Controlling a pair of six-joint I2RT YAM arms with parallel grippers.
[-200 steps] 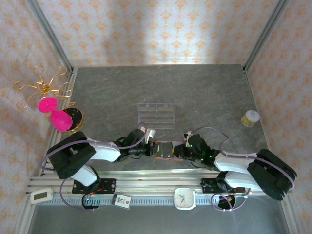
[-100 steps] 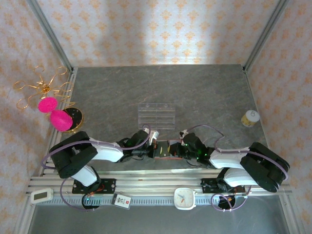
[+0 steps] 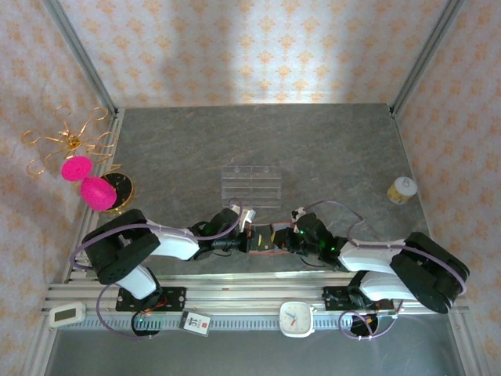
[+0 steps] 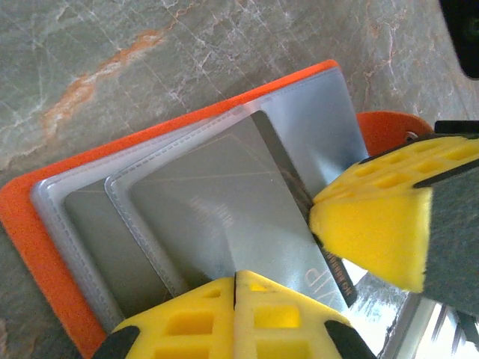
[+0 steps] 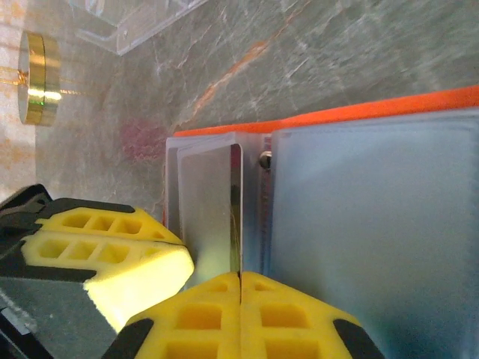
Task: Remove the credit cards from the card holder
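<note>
The card holder (image 4: 45,247) is an orange wallet lying open on the grey table, its grey-blue slots facing up. From above it is a small strip (image 3: 266,237) between the two arms near the front edge. A thin black credit card (image 4: 288,168) with pale lettering stands up out of a slot, and my right gripper (image 5: 239,275) is shut on its edge (image 5: 236,202). My left gripper (image 4: 236,278) is shut, its tips against the inner sleeve beside that card. From above, the left gripper (image 3: 249,239) and right gripper (image 3: 280,239) nearly touch. No blue card shows.
A clear plastic compartment tray (image 3: 250,184) lies just behind the wallet. A gold stand with pink balls (image 3: 98,192) is at the left wall. A small yellow pot (image 3: 402,189) is at the right. A white clock (image 3: 297,319) sits on the front rail.
A second ago the wallet lay flat and open between the grippers. Both grippers have since moved only slightly, and the right one now pinches the raised card.
</note>
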